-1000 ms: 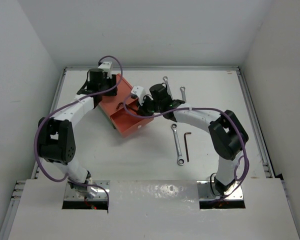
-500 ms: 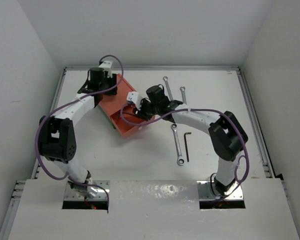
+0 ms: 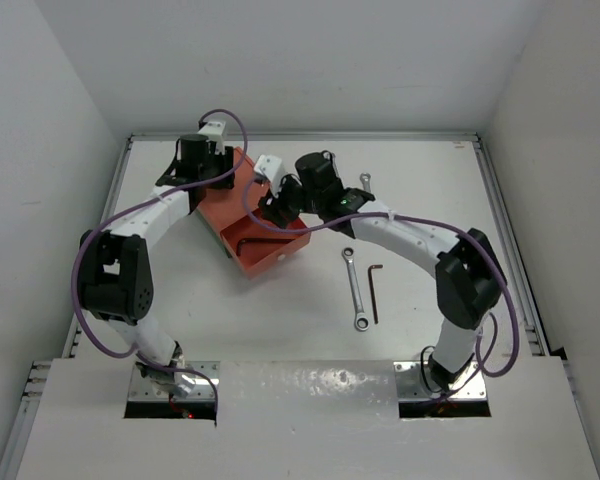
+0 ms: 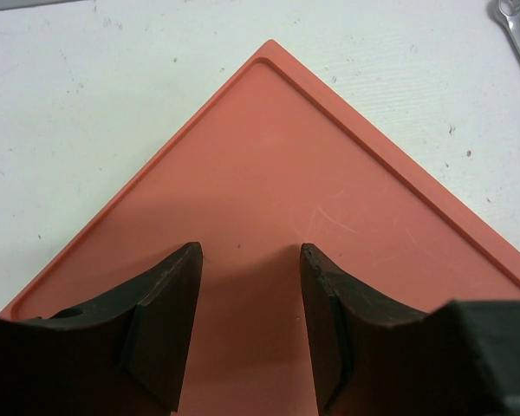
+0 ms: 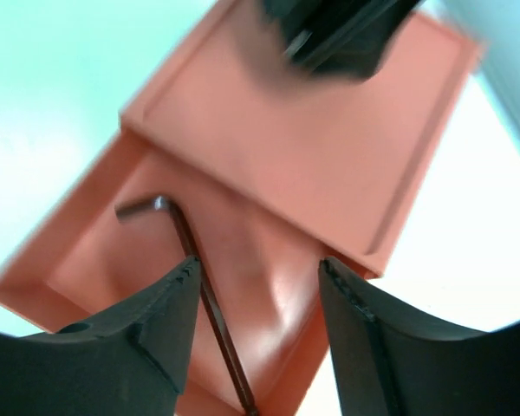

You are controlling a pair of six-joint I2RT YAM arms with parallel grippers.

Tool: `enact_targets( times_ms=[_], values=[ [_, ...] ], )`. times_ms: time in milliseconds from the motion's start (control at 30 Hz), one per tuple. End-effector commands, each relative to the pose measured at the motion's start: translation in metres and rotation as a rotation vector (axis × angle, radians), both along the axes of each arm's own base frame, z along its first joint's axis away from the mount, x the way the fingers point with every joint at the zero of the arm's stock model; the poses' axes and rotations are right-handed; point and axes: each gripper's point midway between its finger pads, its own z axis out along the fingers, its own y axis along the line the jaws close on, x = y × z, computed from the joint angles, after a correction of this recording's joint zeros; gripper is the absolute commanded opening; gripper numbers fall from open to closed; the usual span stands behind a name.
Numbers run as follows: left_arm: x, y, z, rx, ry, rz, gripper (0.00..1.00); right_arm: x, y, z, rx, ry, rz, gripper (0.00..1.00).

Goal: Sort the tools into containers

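Observation:
An orange-red box has its orange drawer pulled out toward the table's middle. A dark L-shaped hex key lies loose on the drawer floor, also seen from above as the hex key. My right gripper hovers open just above it, touching nothing. My left gripper rests over the box's flat top, its jaws a little apart with nothing between them. On the table lie a silver wrench, a second hex key and another wrench.
The right arm arches over the table's middle and covers part of the far wrenches. A wrench end shows at the left wrist view's top right. White walls close the table at the back and both sides.
My right gripper went from shut to open and let the hex key drop into the orange drawer. It then rose and drew back toward the far side. The left arm has not moved.

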Motion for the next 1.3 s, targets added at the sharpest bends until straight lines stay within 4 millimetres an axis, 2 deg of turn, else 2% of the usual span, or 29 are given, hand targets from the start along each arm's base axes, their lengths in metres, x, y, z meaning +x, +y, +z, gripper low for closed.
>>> enact_targets(
  times_ms=[0,33,133,167,233,267,333,367,400,433,467,500,533,567,667,767,867,900,933,1033,1100,1133,1167,1267],
  values=[
    [-0.018,0.000,-0.038,0.020,0.136,-0.006,0.47,0.010,-0.003,0.118,0.247,-0.064,-0.143,0.58],
    [-0.018,0.000,-0.039,0.021,0.137,-0.006,0.47,0.014,-0.017,0.130,0.251,-0.053,-0.219,0.60],
    [-0.017,0.000,-0.037,0.018,0.132,-0.006,0.47,0.019,-0.063,0.118,0.233,0.100,-0.395,0.62],
    [-0.018,-0.001,-0.037,0.017,0.133,-0.008,0.47,0.018,-0.096,0.101,0.240,0.200,-0.487,0.63],
    [-0.016,-0.001,-0.035,0.018,0.121,-0.011,0.47,0.012,-0.125,0.077,0.262,0.332,-0.553,0.68],
    [-0.015,0.000,-0.036,0.026,0.119,-0.013,0.47,0.002,-0.150,0.046,0.246,0.457,-0.602,0.69],
    [-0.012,0.002,-0.035,0.035,0.110,-0.006,0.47,-0.007,-0.178,0.011,0.136,0.492,-0.677,0.66],
    [-0.012,0.002,-0.035,0.037,0.108,-0.008,0.47,-0.022,-0.196,-0.019,0.030,0.529,-0.736,0.65],
    [-0.011,0.001,-0.034,0.038,0.106,-0.012,0.47,-0.026,-0.212,-0.034,-0.028,0.518,-0.798,0.65],
    [-0.011,0.001,-0.034,0.037,0.105,-0.013,0.47,-0.034,-0.221,-0.050,-0.068,0.534,-0.829,0.65],
    [-0.012,0.001,-0.035,0.036,0.108,-0.015,0.47,-0.052,-0.231,-0.078,-0.120,0.587,-0.862,0.65],
    [-0.012,0.001,-0.035,0.035,0.108,-0.016,0.47,-0.056,-0.239,-0.087,-0.141,0.587,-0.896,0.65],
    [-0.012,0.001,-0.036,0.036,0.111,-0.016,0.47,-0.064,-0.243,-0.099,-0.157,0.602,-0.912,0.65],
    [-0.013,0.001,-0.037,0.036,0.114,-0.016,0.47,-0.076,-0.250,-0.121,-0.178,0.630,-0.936,0.65],
    [-0.015,0.001,-0.040,0.040,0.120,-0.018,0.47,-0.093,-0.263,-0.153,-0.219,0.652,-0.975,0.63],
    [-0.015,0.001,-0.040,0.040,0.121,-0.018,0.47,-0.107,-0.269,-0.177,-0.258,0.687,-0.991,0.59],
    [-0.015,0.001,-0.041,0.039,0.122,-0.015,0.47,-0.117,-0.273,-0.195,-0.291,0.708,-0.987,0.48],
    [-0.014,0.001,-0.040,0.038,0.119,-0.015,0.47,-0.119,-0.275,-0.199,-0.305,0.711,-0.994,0.38],
    [-0.014,0.001,-0.040,0.039,0.119,-0.013,0.47,-0.125,-0.281,-0.206,-0.343,0.718,-1.003,0.35],
    [-0.014,0.001,-0.039,0.040,0.117,-0.014,0.47,-0.131,-0.288,-0.214,-0.403,0.716,-1.007,0.29],
    [-0.014,0.002,-0.038,0.042,0.115,-0.008,0.47,-0.136,-0.297,-0.217,-0.454,0.710,-1.036,0.21],
    [-0.014,0.003,-0.038,0.043,0.113,-0.009,0.47,-0.137,-0.298,-0.219,-0.460,0.710,-1.038,0.04],
    [-0.013,0.003,-0.037,0.044,0.112,-0.008,0.47,-0.134,-0.296,-0.217,-0.445,0.702,-1.031,0.00],
    [-0.013,0.003,-0.036,0.044,0.112,-0.008,0.47,-0.123,-0.287,-0.206,-0.395,0.677,-1.008,0.00]
  ],
)
